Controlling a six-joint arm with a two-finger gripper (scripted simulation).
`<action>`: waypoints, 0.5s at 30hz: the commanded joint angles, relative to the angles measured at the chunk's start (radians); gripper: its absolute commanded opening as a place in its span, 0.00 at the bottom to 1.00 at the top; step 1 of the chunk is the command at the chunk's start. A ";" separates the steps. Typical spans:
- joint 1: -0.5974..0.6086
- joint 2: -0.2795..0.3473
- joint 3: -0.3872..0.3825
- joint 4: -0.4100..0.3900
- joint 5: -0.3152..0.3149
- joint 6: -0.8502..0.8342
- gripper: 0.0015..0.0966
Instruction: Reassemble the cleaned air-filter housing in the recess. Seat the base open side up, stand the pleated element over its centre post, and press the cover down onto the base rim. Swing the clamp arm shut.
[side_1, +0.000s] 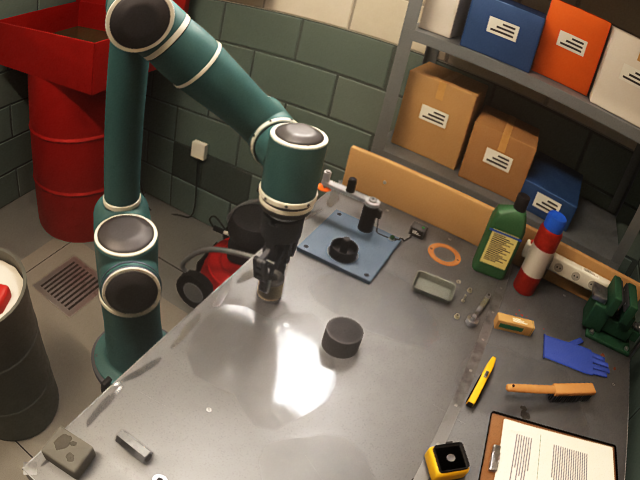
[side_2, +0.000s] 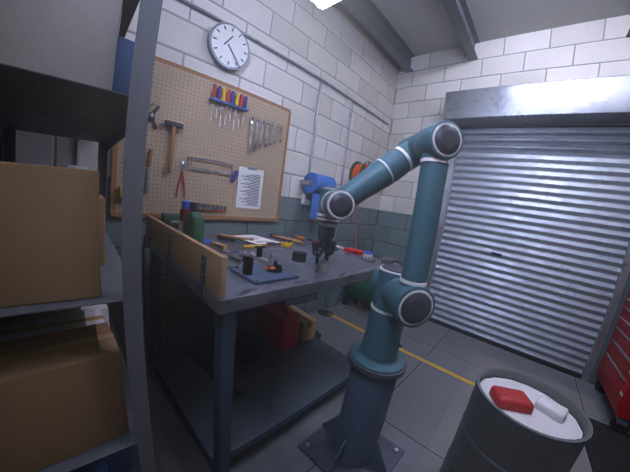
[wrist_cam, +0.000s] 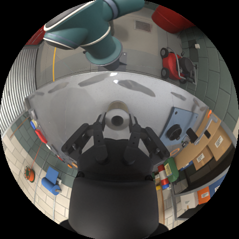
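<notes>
The black base (side_1: 343, 249) sits open side up in the recess of the blue plate (side_1: 349, 245), with its centre post showing, and the clamp arm (side_1: 345, 191) stands swung away behind it. My open gripper is just over the pleated element (side_1: 270, 289) (wrist_cam: 116, 118), a tan upright cylinder with a pale end cap, standing near the bench's left edge. The dark grey cover (side_1: 342, 337) lies on the bench to my right, apart from the plate.
The wooden back board (side_1: 418, 194) runs behind the plate. A small tray (side_1: 435, 286), an orange gasket ring (side_1: 444, 254), a green bottle (side_1: 501, 241) and a spray can (side_1: 538, 253) stand further right. A grey block (side_1: 133, 446) lies near the front corner.
</notes>
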 joint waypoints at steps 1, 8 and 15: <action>0.000 0.000 0.000 0.000 0.001 0.000 0.49; 0.000 0.001 -0.001 0.000 0.002 0.000 0.35; 0.000 0.001 -0.001 -0.001 0.002 0.000 0.20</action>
